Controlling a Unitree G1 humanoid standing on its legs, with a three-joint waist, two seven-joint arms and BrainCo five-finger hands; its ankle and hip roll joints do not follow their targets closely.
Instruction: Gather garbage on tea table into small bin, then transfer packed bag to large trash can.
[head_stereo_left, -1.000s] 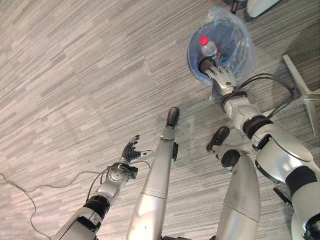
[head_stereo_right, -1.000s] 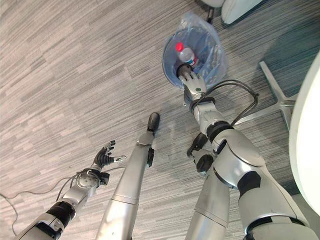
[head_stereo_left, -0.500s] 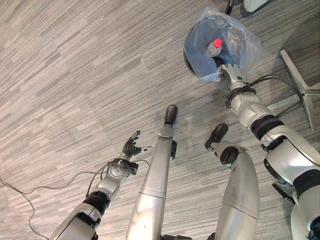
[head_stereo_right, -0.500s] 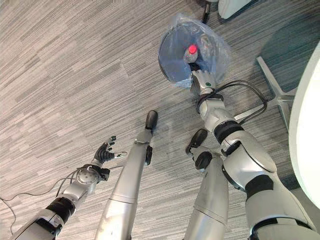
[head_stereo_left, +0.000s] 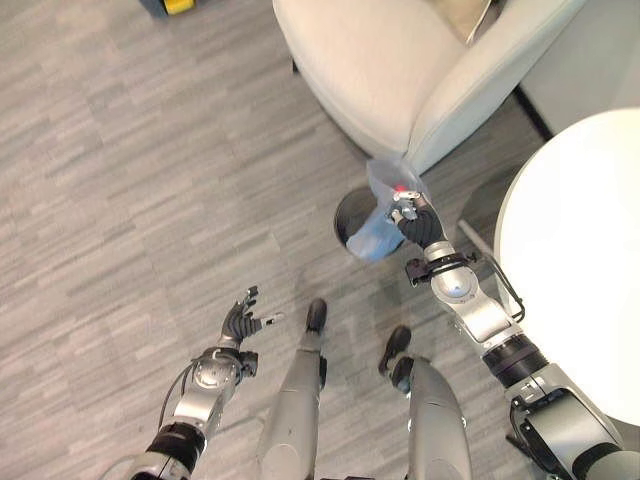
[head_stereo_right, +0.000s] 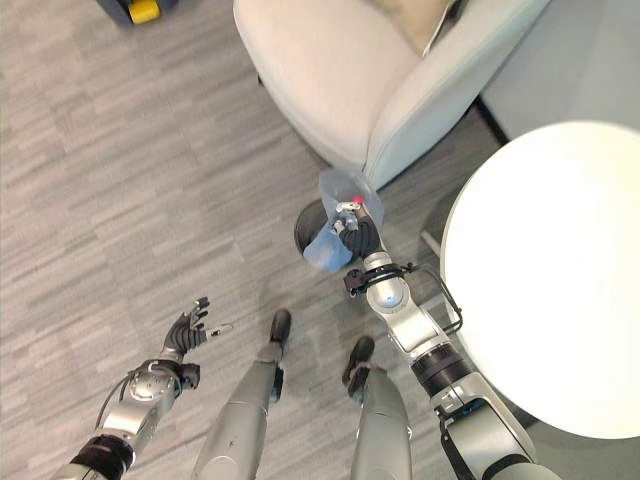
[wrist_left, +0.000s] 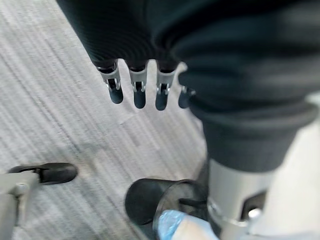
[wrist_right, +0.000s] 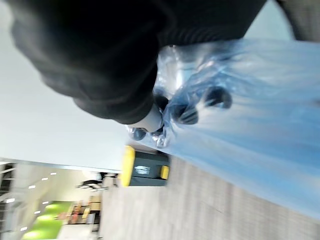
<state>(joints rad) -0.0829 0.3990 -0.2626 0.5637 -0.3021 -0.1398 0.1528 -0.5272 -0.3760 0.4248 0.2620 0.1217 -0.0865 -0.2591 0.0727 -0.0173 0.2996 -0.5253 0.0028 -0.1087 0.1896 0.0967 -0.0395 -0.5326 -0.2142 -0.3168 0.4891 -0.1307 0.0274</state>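
Observation:
My right hand (head_stereo_left: 420, 228) is shut on the gathered top of a translucent blue garbage bag (head_stereo_left: 378, 235), which hangs beside and partly over the small black bin (head_stereo_left: 350, 215) on the floor. A bottle's red cap (head_stereo_left: 401, 189) shows through the plastic at the hand. In the right wrist view the dark fingertips (wrist_right: 189, 114) dig into the bunched blue bag (wrist_right: 250, 130). My left hand (head_stereo_left: 240, 322) hovers open over the carpet at the lower left, holding nothing. Its straight fingers (wrist_left: 139, 92) point mostly down at the carpet.
A beige armchair (head_stereo_left: 400, 70) stands just behind the bin. A round white table (head_stereo_left: 580, 250) fills the right side. A dark box with yellow parts (head_stereo_left: 168, 6) sits on the floor at the far left. Grey carpet (head_stereo_left: 120, 200) lies open to the left.
The camera has swung, bringing the armchair and the table into view. My right hand has drawn the bag's top together and raised it from the bin. The left hand stays open.

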